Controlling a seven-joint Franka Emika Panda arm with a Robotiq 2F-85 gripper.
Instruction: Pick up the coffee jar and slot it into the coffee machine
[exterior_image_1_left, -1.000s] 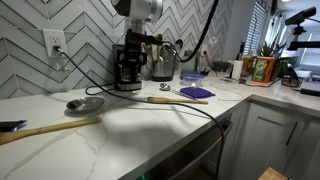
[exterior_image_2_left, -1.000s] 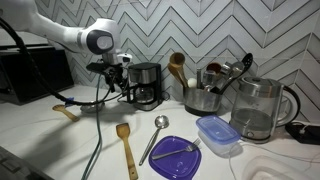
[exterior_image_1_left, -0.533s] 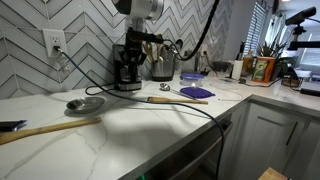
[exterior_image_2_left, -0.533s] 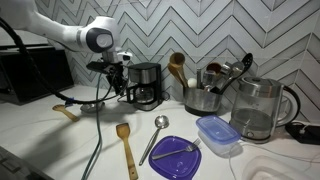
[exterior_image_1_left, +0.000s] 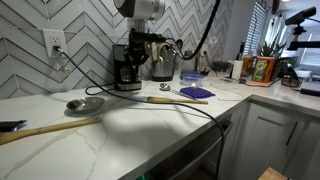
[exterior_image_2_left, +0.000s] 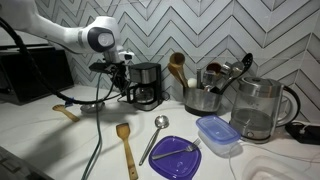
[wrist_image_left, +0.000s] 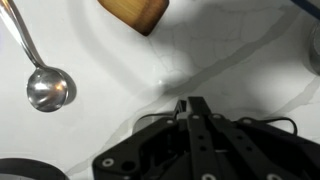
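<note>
The coffee machine (exterior_image_1_left: 127, 66) (exterior_image_2_left: 146, 82) is a boxy black unit standing against the tiled wall. The coffee jar (exterior_image_1_left: 126, 76) (exterior_image_2_left: 147, 95), dark and round, sits low at the machine's front, inside its bay as far as I can tell. My gripper (exterior_image_2_left: 121, 84) (exterior_image_1_left: 141, 58) hangs close beside the machine at about its height. In the wrist view the gripper (wrist_image_left: 190, 104) is shut, its fingertips (wrist_image_left: 196, 106) pressed together with nothing visible between them. Black shapes fill the bottom of that view, and the jar cannot be made out there.
A steel canister of utensils (exterior_image_2_left: 205, 96) (exterior_image_1_left: 162, 66) stands next to the machine, then a glass kettle (exterior_image_2_left: 256, 110). A purple plate (exterior_image_2_left: 176, 158), plastic box (exterior_image_2_left: 218, 135), wooden spoon (exterior_image_2_left: 126, 146) (wrist_image_left: 135, 12) and metal spoon (exterior_image_2_left: 155, 135) (wrist_image_left: 46, 86) lie in front. A cable (exterior_image_1_left: 190, 105) crosses the counter.
The gripper's fingers have come together from wide open to shut. The arm has stayed by the coffee machine, and nothing else on the counter has moved.
</note>
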